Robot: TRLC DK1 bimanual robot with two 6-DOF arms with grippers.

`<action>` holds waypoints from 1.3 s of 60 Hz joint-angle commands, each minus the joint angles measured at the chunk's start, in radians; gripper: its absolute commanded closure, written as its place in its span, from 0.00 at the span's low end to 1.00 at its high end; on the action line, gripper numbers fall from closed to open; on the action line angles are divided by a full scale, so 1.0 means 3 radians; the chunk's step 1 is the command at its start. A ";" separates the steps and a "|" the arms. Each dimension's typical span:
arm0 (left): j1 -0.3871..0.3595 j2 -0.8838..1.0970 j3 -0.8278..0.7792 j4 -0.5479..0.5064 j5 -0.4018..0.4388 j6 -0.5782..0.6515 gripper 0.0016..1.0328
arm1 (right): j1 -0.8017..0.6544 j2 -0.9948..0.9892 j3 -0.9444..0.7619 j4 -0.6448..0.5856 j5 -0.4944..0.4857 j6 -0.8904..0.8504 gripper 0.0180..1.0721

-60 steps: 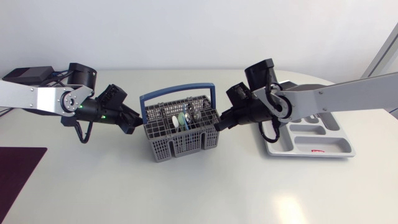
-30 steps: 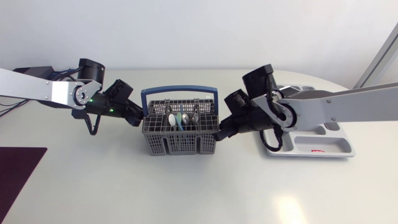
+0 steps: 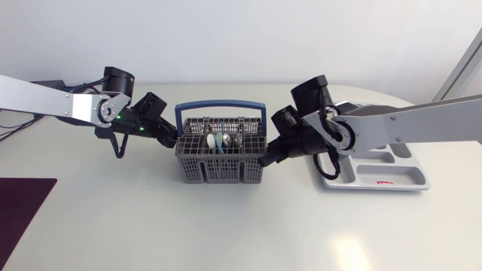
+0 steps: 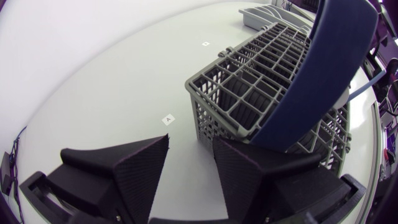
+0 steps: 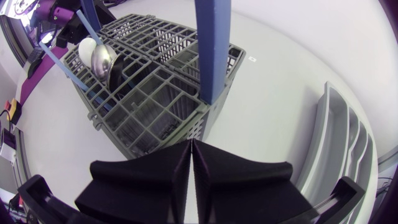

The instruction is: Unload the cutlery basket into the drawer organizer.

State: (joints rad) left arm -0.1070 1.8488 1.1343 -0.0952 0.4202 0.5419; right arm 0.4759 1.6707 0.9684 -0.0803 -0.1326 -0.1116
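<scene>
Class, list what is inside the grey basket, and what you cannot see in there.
Several spoons stand bowl-up in the middle compartments of the basket, one white, one shiny metal. The grid walls hide their handles and the compartment floors.

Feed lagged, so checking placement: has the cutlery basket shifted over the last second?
Yes. The cutlery basket has turned from skewed to square and slid slightly rearward, judged against the fixed drawer organizer.

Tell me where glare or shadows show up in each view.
Head view: a soft bright patch on the table toward its near edge, a faint shadow under the basket. Left wrist view: a soft shadow at the basket's foot. Right wrist view: a metal spoon glints.
</scene>
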 commanded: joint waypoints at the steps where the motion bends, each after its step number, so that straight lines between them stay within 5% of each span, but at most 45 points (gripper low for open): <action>1: -0.0109 0.0070 0.0074 0.0016 0.0144 -0.0068 0.45 | 0.0045 0.0081 0.0172 0.0094 -0.0080 0.0050 0.90; 18: -0.0027 0.0055 0.0044 0.0016 0.0149 -0.0068 0.45 | -0.0022 0.0097 0.0034 0.0099 -0.0064 0.0040 0.88; 27: 0.0111 -0.0078 -0.0053 0.0016 0.0149 -0.0063 0.44 | -0.0114 -0.0026 -0.0124 0.0089 -0.0054 -0.0006 0.48; 33: 0.0265 -0.0277 -0.0181 -0.0010 0.0149 -0.0012 0.26 | -0.0165 -0.0236 -0.0272 0.0073 0.0058 -0.0073 0.19; 38: 0.0408 -0.0574 -0.0324 -0.0015 0.0149 0.0004 0.19 | -0.0247 -0.0445 -0.0390 0.0048 0.0079 -0.0119 0.08; 54: 0.0520 -0.1407 -0.0539 -0.0608 0.0266 0.0070 0.08 | -0.0420 -0.1054 -0.0630 -0.0208 -0.0029 -0.0216 0.07; 78: -0.0533 -0.1709 -0.0560 -0.1048 0.0210 -0.0344 0.09 | -0.0431 -0.1325 -0.0820 -0.0402 -0.0346 -0.0175 0.07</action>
State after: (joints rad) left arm -0.2241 1.3293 0.9863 -0.4004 0.4908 0.4858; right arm 0.3511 1.2919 0.7509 -0.1848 -0.2245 -0.1646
